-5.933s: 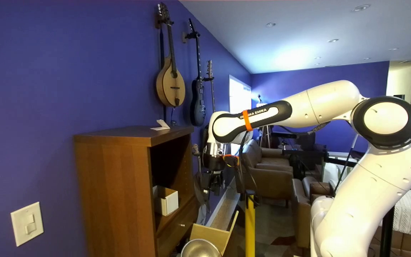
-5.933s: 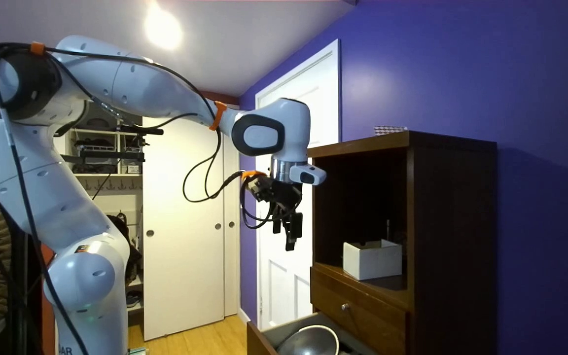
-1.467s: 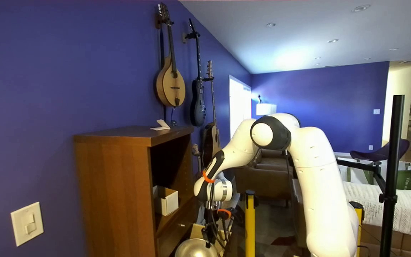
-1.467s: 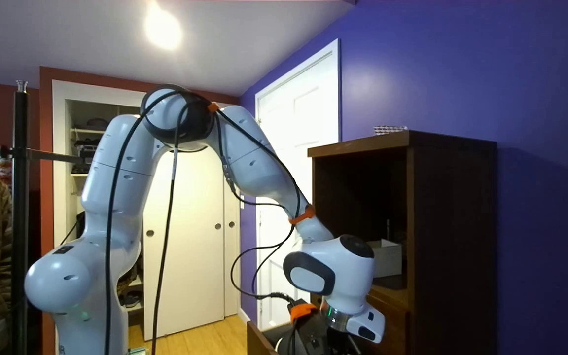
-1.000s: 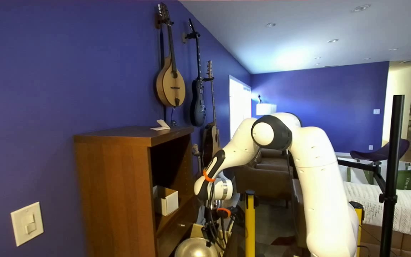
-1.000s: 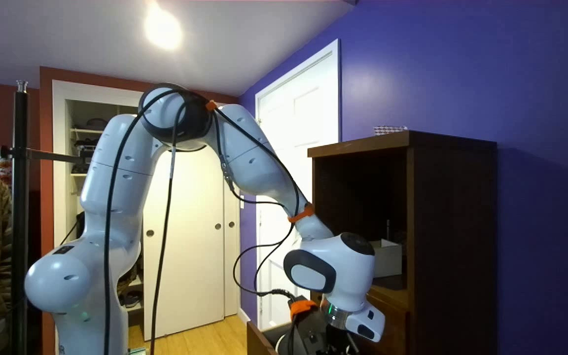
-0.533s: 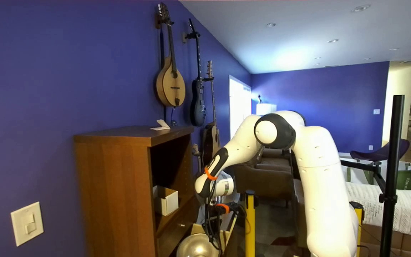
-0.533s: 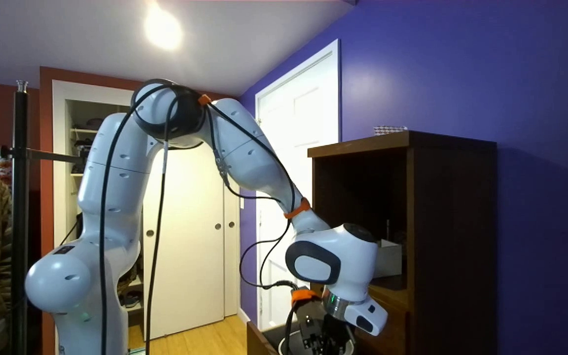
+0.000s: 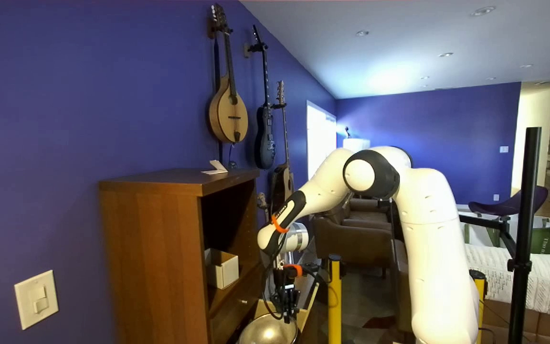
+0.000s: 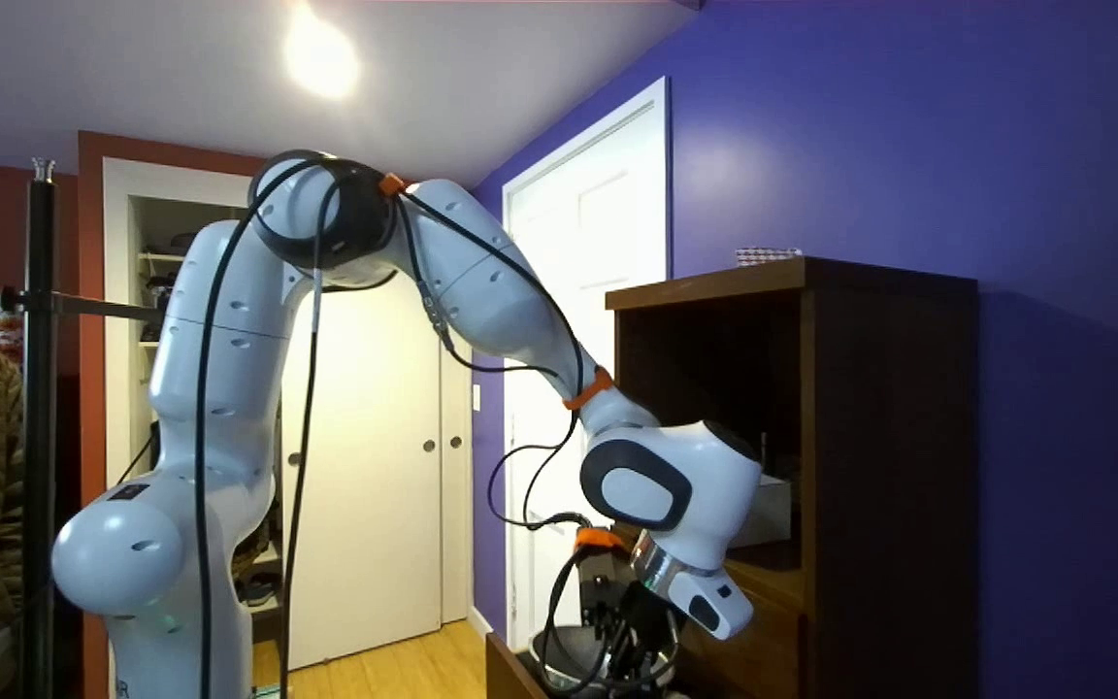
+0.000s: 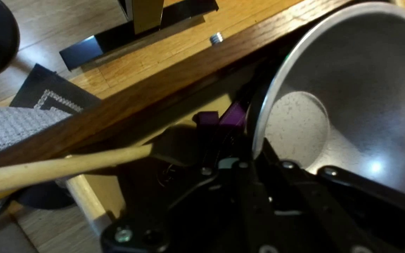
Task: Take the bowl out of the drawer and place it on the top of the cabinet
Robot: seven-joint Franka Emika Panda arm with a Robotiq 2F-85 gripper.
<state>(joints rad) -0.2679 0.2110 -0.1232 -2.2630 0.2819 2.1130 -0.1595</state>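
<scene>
Gripper (image 11: 255, 157), clamped on the rim of the silver metal bowl (image 11: 350, 102), is raising it, tilted, low in or over the wooden drawer (image 11: 174, 79), so the carry to the cabinet (image 9: 155, 258) seems begun.

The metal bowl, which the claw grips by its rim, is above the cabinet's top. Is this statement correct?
Not above: both exterior views show the metal bowl at the drawer, below the cabinet's top. The claw does grip its rim.
</scene>
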